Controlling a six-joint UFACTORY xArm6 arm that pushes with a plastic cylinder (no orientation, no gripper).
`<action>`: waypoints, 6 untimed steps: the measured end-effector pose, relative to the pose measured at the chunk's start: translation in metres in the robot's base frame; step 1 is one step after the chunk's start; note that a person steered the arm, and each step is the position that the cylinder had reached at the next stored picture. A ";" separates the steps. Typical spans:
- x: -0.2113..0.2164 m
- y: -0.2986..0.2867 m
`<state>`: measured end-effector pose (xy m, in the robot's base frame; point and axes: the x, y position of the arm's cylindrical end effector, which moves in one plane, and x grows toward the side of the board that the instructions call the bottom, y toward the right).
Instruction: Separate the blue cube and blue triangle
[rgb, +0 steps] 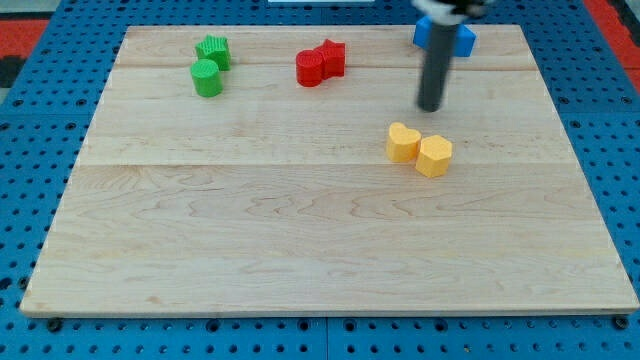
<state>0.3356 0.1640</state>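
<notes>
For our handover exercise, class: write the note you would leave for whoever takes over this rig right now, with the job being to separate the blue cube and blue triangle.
Tip: my tip is on the board, just below the blue blocks and above the yellow pair, touching neither.
Blue blocks: at the view's top right edge, partly hidden behind the rod; they show as one blue mass, so cube and triangle cannot be told apart.
Done: no gap between them is visible.
Left: push one blue block away from the other.
Others: green pair top left, red pair top centre.
</notes>
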 end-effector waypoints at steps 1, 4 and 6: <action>-0.021 0.085; -0.143 0.050; -0.143 -0.028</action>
